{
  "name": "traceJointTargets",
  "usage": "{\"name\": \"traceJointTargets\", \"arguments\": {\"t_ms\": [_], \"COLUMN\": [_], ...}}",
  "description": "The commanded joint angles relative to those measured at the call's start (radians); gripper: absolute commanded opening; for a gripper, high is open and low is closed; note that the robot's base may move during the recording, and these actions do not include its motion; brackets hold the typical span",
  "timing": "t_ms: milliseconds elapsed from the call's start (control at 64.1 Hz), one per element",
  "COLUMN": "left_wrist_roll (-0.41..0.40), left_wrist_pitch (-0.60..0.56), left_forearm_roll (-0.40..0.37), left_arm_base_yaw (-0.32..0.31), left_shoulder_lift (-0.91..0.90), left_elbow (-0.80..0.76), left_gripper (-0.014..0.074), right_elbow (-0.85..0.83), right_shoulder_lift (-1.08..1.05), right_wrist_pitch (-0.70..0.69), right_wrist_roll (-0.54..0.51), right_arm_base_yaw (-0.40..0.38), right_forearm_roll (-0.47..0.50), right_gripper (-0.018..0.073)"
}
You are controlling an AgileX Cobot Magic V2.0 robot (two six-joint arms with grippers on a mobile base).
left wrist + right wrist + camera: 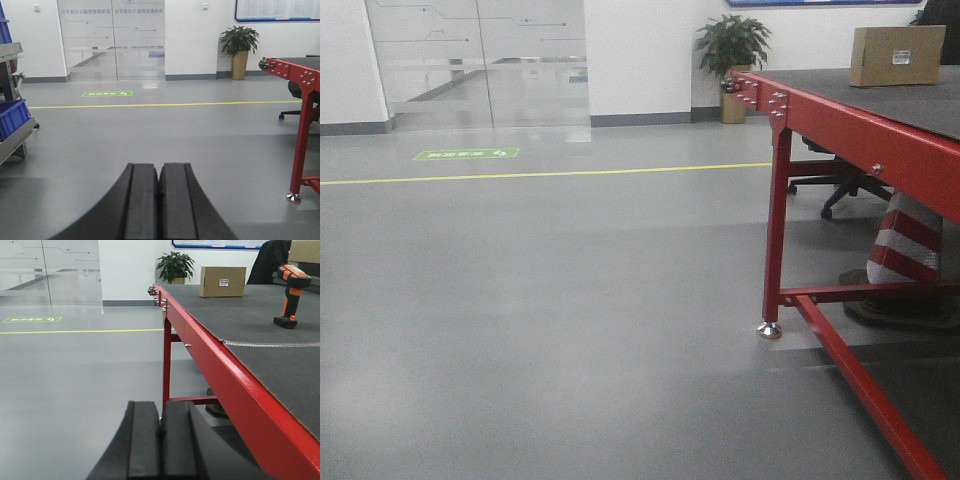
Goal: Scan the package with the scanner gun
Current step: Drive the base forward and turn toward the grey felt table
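Note:
The package, a tan cardboard box with a small white barcode label, stands at the far end of the red-framed table; it also shows in the front view as the package. The scanner gun, orange-handled with a black head, stands upright on its foot at the table's right. My right gripper is shut and empty, low beside the table's left edge, well short of both. My left gripper is shut and empty, out over open floor.
A potted plant stands by the back wall. A rack with blue bins is at far left. Under the table sit a striped traffic cone and an office chair base. A yellow floor line runs across.

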Motion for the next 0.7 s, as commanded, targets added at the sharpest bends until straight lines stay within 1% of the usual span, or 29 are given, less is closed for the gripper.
{"name": "traceJointTargets", "arguments": {"t_ms": [0, 686], "left_wrist_roll": [0.000, 0.000], "left_wrist_pitch": [-0.012, -0.012], "left_forearm_roll": [-0.008, -0.008], "left_arm_base_yaw": [-0.005, -0.013], "left_shoulder_lift": [-0.003, -0.003], "left_elbow": [-0.002, -0.002], "left_gripper": [-0.0111, -0.0111], "right_elbow": [-0.001, -0.001], "right_shoulder_lift": [-0.002, -0.002], "right_wrist_pitch": [-0.019, -0.021], "right_wrist_roll": [0.001, 0.001], "right_arm_base_yaw": [0.000, -0.003], "right_forearm_roll": [-0.010, -0.010], "right_gripper": [-0.0151, -0.0151]}}
